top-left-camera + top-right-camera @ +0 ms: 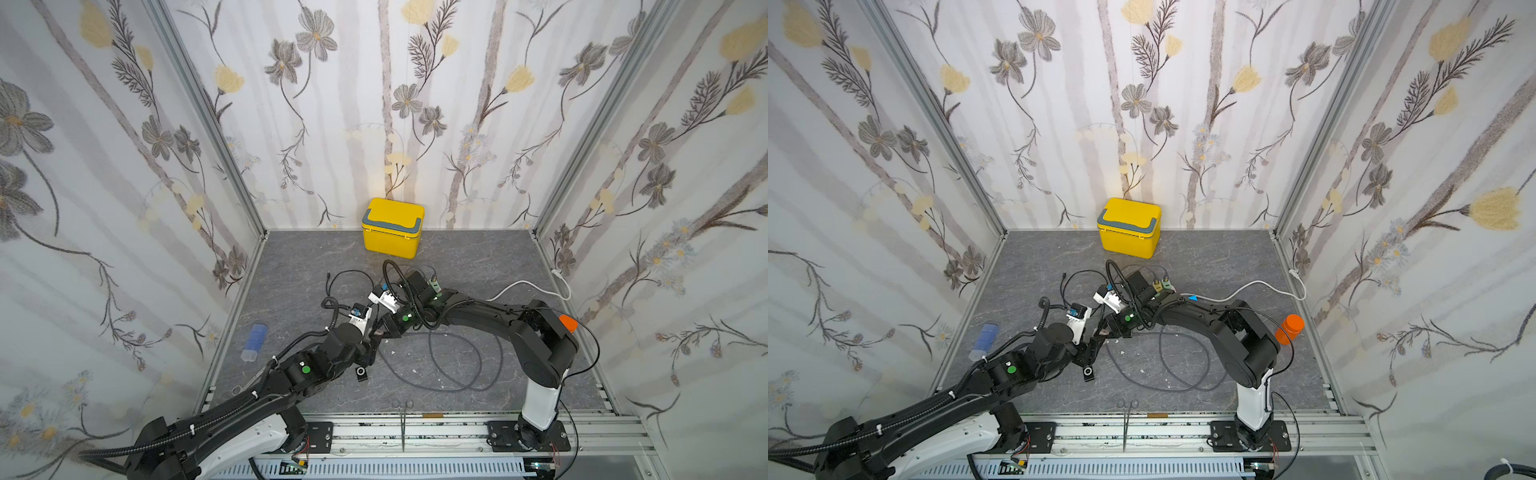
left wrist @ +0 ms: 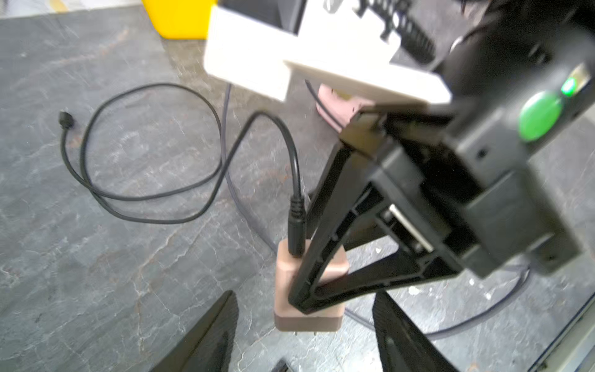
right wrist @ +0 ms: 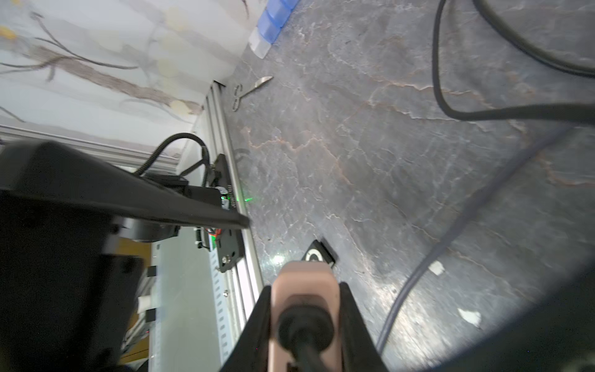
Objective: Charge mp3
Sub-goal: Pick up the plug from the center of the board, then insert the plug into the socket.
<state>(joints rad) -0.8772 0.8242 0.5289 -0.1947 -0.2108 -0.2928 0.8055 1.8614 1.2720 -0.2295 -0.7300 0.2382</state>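
The mp3 player (image 1: 360,372) (image 1: 1088,372) (image 3: 317,254), a small black square with a white ring, lies flat on the grey floor. My right gripper (image 3: 305,286) (image 1: 380,336) is shut on a pink charger adapter (image 2: 283,290) (image 3: 302,277) held above the floor, prongs pointing down. A black cable (image 2: 154,193) is plugged into the adapter, and its free small plug (image 2: 66,120) rests on the floor. My left gripper (image 2: 306,299) (image 1: 371,349) is open, its fingers (image 2: 212,335) standing apart on either side of the adapter without touching it.
A yellow box (image 1: 392,227) stands at the back wall. Grey cable loops (image 1: 457,361) lie at the centre right and a white cable (image 1: 528,286) runs to the right wall. A blue container (image 1: 254,341) lies left, an orange object (image 1: 568,323) right, and scissors (image 1: 403,419) at the front rail.
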